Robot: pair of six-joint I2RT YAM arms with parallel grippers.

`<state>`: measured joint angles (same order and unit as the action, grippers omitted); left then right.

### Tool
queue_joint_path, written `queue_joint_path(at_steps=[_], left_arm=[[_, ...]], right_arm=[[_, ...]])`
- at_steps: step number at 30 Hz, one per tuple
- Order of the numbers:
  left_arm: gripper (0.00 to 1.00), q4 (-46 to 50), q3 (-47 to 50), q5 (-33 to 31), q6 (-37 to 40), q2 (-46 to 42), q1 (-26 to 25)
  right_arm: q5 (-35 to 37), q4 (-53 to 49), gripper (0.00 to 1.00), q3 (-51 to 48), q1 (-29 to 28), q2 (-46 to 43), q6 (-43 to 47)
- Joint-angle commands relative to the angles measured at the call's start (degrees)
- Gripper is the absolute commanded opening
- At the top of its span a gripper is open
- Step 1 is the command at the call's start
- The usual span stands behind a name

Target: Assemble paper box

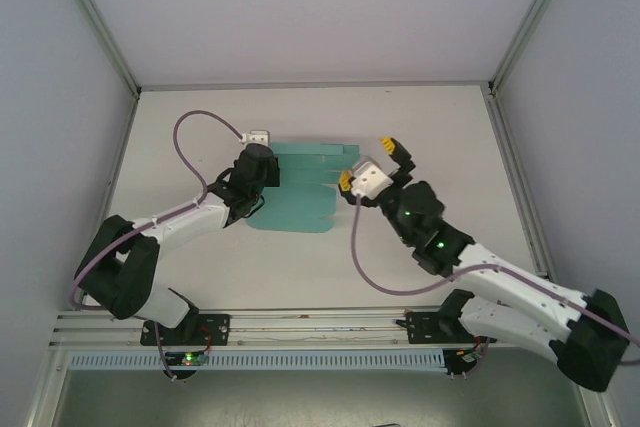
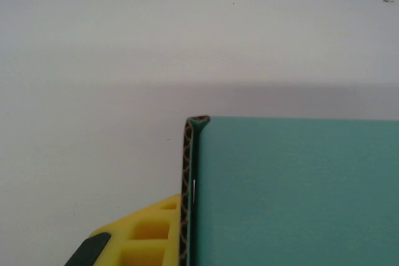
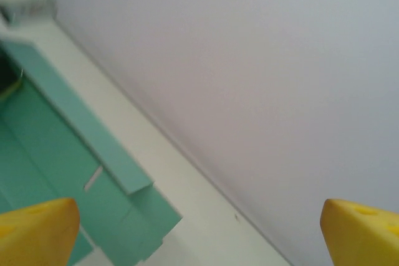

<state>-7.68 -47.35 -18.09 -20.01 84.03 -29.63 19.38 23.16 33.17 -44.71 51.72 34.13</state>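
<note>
The paper box is a flat teal-green die-cut sheet with tabs, lying in the middle of the white table. My left gripper is shut on the sheet's left edge. In the left wrist view the teal card stands pressed against a yellow finger, with its raised edge running up the frame. My right gripper hovers just off the sheet's right tabs, open wide. Its yellow fingertips sit far apart with nothing between them, and the sheet's folded tabs lie to the left.
White enclosure walls stand behind and at both sides of the table. A purple cable loops over the left arm, and another hangs by the right arm. A metal rail runs along the near edge.
</note>
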Motion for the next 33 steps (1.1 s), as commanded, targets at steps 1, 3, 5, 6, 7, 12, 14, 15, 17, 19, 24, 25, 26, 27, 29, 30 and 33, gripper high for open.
queue_joint_path(at_steps=[1, 3, 5, 6, 7, 12, 14, 15, 17, 19, 24, 25, 26, 27, 29, 30, 33], left_arm=[[0.00, 0.34, 2.04, 1.39, -0.26, -2.16, -0.21], [0.00, -0.64, 3.02, 2.95, -0.25, -3.27, -0.20], [0.00, -0.84, 3.44, 4.13, -0.27, -4.29, -0.23], [0.00, -0.93, 3.60, 4.47, -0.36, -4.52, -0.23], [0.00, -1.10, 3.66, 4.46, -0.81, -4.75, -0.20], [0.00, 0.01, 2.80, 4.53, -1.49, -4.45, -0.18], [0.00, 0.38, 2.22, 4.94, -1.59, -4.02, -0.24], [0.00, 0.50, 2.27, 5.03, -1.80, -3.85, -0.22], [0.00, 0.32, 2.21, 5.79, -1.97, -3.70, -0.26], [0.00, -0.10, 2.35, 6.61, -2.47, -3.78, -0.19], [0.00, -1.23, 2.18, 9.46, -3.58, -3.24, -0.24], [0.00, -1.56, 2.06, 10.00, -3.81, -2.92, -0.30], [0.00, -1.72, 2.02, 10.58, -3.62, -2.69, -0.30], [0.00, -1.69, 1.87, 10.85, -4.07, -2.47, -0.33], [0.00, -1.88, 1.75, 11.64, -4.55, -2.29, -0.29], [0.00, -1.91, 1.74, 11.59, -5.13, -2.44, -0.32], [0.00, -1.62, 1.90, 10.44, -6.17, -3.23, -0.25]], right_arm=[[-4.73, -1.37, 0.98, 1.46, 3.14, -0.97, -6.90], [-3.72, -2.39, 0.98, 4.68, 6.34, 0.87, -10.73], [-4.60, -4.57, 0.98, 7.78, 9.51, 4.06, -13.89], [-4.99, -4.78, 0.99, 8.68, 10.52, 5.77, -15.16], [-6.14, -4.87, 0.98, 9.40, 11.21, 7.62, -15.79], [-9.94, -4.37, 0.98, 10.79, 10.44, 15.86, -16.88], [-8.55, -2.95, 0.98, 10.61, 8.81, 18.81, -15.79], [-8.34, -1.90, 0.98, 10.30, 8.32, 20.09, -15.60], [-8.48, -1.14, 0.98, 10.28, 7.89, 22.34, -16.01], [-8.85, 1.12, 0.98, 9.62, 8.04, 24.45, -17.51], [-11.32, 11.27, 0.99, 7.83, 7.07, 29.52, -22.19], [-11.26, 15.49, 0.98, 7.24, 6.68, 30.89, -23.68], [-10.94, 19.48, 0.98, 6.86, 6.33, 32.29, -25.20], [-9.34, 24.26, 0.98, 6.73, 5.89, 34.13, -28.03], [-5.88, 31.32, 0.98, 7.02, 4.69, 37.59, -31.02], [-1.41, 34.85, 0.98, 7.51, 3.44, 39.59, -31.84], [10.75, 41.00, 0.98, 8.78, -0.17, 43.43, -28.98]])
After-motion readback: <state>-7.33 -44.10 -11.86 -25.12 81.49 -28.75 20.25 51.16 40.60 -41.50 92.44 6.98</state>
